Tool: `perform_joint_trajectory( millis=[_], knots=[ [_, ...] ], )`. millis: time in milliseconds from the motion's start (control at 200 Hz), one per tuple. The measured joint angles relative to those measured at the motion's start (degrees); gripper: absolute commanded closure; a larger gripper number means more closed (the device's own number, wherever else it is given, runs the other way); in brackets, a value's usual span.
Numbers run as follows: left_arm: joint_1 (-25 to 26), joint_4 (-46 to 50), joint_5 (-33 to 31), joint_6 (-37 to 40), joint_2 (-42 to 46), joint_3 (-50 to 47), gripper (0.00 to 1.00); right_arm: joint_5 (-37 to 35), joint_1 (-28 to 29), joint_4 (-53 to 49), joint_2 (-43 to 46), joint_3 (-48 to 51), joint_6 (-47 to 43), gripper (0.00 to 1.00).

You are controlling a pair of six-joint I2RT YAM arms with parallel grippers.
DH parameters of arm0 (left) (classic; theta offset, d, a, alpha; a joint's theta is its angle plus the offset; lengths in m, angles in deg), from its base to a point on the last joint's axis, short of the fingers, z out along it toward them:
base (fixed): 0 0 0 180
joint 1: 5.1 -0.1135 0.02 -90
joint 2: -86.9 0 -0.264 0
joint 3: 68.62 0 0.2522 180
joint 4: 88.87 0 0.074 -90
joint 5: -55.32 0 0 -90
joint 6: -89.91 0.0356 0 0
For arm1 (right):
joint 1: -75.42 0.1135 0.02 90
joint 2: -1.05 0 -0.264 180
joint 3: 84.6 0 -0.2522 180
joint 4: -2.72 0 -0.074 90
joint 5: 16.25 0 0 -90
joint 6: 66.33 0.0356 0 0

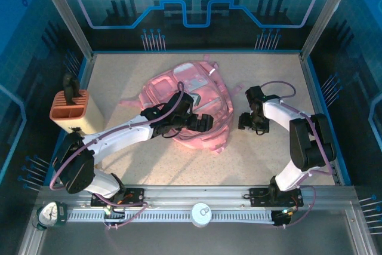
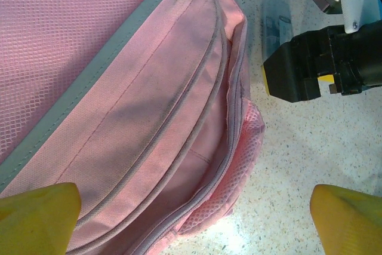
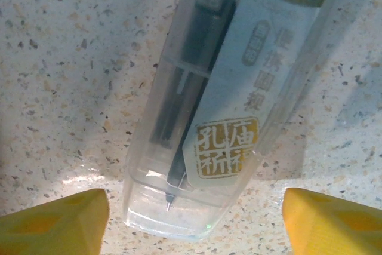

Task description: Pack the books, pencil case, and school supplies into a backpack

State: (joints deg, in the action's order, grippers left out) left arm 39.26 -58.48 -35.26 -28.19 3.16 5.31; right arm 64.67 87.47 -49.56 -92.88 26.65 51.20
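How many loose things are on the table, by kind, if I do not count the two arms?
Pink backpack: 1
Clear pencil case: 1
Orange slotted holder: 1
Dark item standing in that holder: 1
Total: 4

The table (image 1: 197,165) is lit brightly and evenly from above; the blue walls (image 1: 18,88) are left dim. Soft shadows are cast under the arms (image 1: 119,132). In both wrist views glare is thrown on the table, and the yellow fingertips (image 3: 54,222) are blurred.
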Motion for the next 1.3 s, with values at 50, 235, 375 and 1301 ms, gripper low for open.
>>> perform_joint_trajectory(
  millis=[50, 235, 375, 1301],
  knots=[
    [0.0, 0.0, 0.0, 0.0, 0.0, 0.0, 0.01, -0.2, 0.0, 0.2, 0.0, 0.0, 0.6, 0.18],
    [-0.3, 0.0, 0.0, 0.0, 0.0, 0.0, 0.01, -0.9, 0.0, 1.5, -0.8, -0.2, 3.4, 0.23],
    [-0.3, 0.0, 0.0, 0.0, 0.0, 0.0, 0.01, -1.3, 0.0, 2.2, -2.6, -0.7, 5.2, 0.3],
    [-1.0, 3.7, -3.0, 5.8, -1.0, 0.3, 0.01, 0.3, -1.7, 3.1, 5.1, 1.8, 2.3, 0.6]
  ],
)
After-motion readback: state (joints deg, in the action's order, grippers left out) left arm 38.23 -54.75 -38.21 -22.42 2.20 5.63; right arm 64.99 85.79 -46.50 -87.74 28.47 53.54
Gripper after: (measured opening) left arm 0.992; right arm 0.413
